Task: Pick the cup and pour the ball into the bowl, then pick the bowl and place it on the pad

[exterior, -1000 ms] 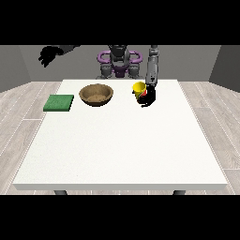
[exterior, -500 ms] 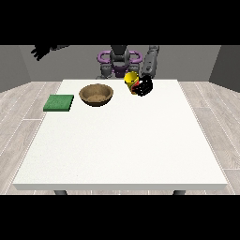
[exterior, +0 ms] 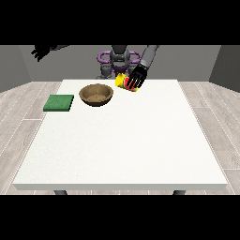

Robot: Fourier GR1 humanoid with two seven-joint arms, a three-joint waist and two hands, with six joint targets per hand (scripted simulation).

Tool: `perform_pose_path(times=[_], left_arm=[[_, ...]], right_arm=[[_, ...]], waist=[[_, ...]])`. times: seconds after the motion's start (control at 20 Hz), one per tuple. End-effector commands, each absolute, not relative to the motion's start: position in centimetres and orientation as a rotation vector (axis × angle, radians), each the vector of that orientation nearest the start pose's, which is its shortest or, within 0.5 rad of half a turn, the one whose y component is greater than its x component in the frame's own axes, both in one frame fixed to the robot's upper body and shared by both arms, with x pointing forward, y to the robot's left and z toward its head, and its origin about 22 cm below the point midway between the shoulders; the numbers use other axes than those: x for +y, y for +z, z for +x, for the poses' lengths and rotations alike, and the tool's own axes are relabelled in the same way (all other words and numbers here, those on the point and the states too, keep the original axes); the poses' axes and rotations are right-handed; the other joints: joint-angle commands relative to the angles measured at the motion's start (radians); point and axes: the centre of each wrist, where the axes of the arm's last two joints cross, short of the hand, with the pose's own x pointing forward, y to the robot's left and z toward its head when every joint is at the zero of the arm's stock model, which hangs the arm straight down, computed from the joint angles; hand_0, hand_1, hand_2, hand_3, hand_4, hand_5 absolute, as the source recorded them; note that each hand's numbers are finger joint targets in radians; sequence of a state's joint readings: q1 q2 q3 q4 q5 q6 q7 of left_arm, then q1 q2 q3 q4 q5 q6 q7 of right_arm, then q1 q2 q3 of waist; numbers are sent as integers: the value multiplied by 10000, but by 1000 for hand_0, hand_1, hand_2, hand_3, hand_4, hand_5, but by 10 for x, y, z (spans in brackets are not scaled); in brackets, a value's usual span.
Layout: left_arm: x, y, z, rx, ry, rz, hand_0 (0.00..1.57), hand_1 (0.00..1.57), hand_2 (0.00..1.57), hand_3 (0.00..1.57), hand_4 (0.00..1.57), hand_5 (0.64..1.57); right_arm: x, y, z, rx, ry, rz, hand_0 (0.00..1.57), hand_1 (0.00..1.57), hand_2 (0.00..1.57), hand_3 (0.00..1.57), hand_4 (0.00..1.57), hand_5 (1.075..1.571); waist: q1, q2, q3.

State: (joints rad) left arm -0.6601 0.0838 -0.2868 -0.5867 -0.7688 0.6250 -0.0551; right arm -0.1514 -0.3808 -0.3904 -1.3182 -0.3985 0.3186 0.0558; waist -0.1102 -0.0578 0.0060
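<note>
Cup (exterior: 123, 81) in fingers (exterior: 136, 83) beside bowl (exterior: 96, 94)

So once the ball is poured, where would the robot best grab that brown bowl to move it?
Probably by the rim of the bowl, coming from above: it sits upright and open, wide and shallow, so a hand likely cannot wrap round it. The rim's left side faces the green pad, where it must go.

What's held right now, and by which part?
The hand at the view's right holds the yellow cup by its side, fingers curled round it. The other hand holds nothing.
</note>
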Motion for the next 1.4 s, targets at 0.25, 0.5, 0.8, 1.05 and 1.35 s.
perform_pose_path(times=[0.25,0.5,0.8,1.05,1.35], left_arm=[[74,4,384,-14880,-11577,11507,1365,1365,1571,1571,1470,1529],[57,23,393,-14186,-12740,14015,1367,1367,1571,1571,1312,1563],[36,36,389,-12754,-15239,15782,1217,1217,1571,1571,1057,1571],[17,47,377,-12293,-16359,16304,254,254,1235,1557,1077,1570],[27,28,366,-11573,-16928,15363,0,0,1056,1547,1106,1570]], right_arm=[[-431,30,262,-15602,-1567,478,0,0,0,0,693,1558],[-421,35,276,-15932,-1107,640,0,0,0,154,697,1557],[-397,17,285,-15313,-1391,772,0,0,0,290,693,1552],[-390,35,306,-15757,-970,1024,0,0,0,324,690,1553],[-385,11,276,-14977,-714,1050,0,0,0,165,706,1550]], waist=[[66,19,-47],[-166,243,-47],[-155,-372,-51],[-529,141,-56],[-677,-659,-63]])
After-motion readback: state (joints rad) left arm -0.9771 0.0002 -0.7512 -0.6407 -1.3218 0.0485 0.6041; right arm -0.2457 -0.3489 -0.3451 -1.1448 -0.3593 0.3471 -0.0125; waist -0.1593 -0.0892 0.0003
